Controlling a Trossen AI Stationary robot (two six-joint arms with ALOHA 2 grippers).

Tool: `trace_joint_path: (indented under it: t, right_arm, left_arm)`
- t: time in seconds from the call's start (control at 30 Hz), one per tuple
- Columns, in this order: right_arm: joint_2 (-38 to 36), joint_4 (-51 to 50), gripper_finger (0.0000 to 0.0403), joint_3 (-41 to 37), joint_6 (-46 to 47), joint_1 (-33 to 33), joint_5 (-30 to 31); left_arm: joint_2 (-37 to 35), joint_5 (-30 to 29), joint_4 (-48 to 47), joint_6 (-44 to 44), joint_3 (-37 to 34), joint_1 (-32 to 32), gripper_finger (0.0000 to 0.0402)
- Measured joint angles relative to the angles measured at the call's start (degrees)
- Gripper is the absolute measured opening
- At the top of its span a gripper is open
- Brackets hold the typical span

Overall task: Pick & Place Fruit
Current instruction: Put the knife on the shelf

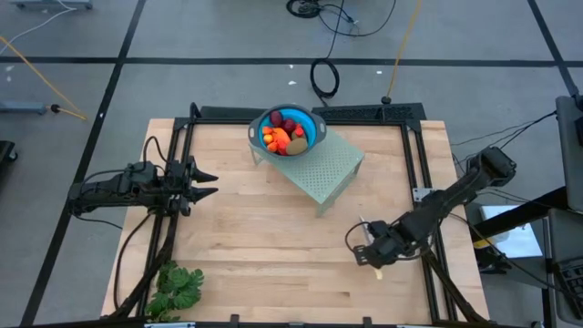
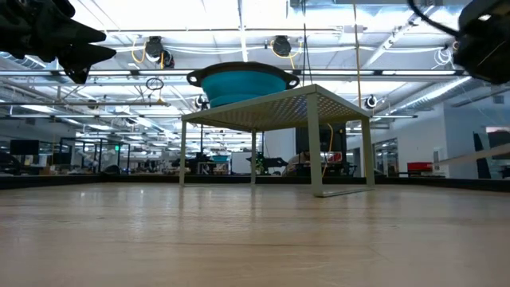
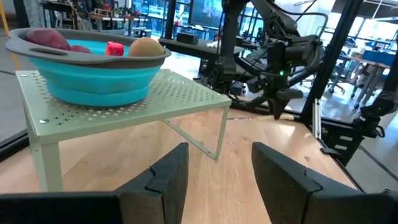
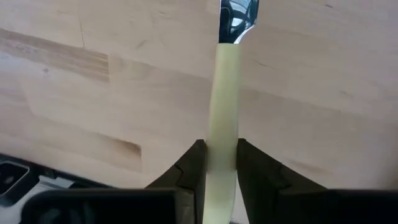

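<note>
Right gripper [image 4: 221,163] – lower right of the high view – clamps the yellow-handled knife [image 4: 224,106]. Left gripper [image 3: 214,177], at left, stands parted, empty. Fruit [image 1: 285,135] fills the blue bowl [image 1: 311,126].

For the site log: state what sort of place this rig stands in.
Probably a large open lab or workshop. The low view shows ceiling strip lights over rows of distant workstations, and the high view shows cables lying on a tiled floor around the wooden table.
</note>
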Motion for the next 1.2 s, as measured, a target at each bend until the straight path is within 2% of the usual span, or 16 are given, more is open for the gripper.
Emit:
trace_joint_path:
  t: [0.13, 0.47, 0.7, 0.9, 1.2]
  right_arm:
    - [-3.56, -2.78, 0.0064, 0.0, 2.45, 1.82, 0.52]
    - [-11.8, -4.22, 0.0065, 0.07, 5.74, 6.22, 9.44]
    - [-15.81, -4.26, 0.0065, 0.09, 6.32, 9.54, 23.0]
    - [-17.48, -4.33, 0.0067, 0.09, 3.44, 11.28, 32.69]
    - [-18.96, -2.47, 0.0067, 0.09, -10.47, 11.47, 45.87]
  left_arm:
    - [-0.02, 0.0, 0.01, -0.02, 0.0, 0.01, 0.0177]
    - [-0.01, 0.0, 0.04, -0.11, 0.0, 0.0, 0.0177]
    - [-0.01, 0.34, 0.07, -0.46, 0.0, 0.01, 0.0177]
    - [-0.01, 3.93, 0.15, -0.42, 0.0, 0.02, 0.0177]
    - [0.0, 4.75, 0.57, -1.09, 0.0, 0.0, 0.0177]
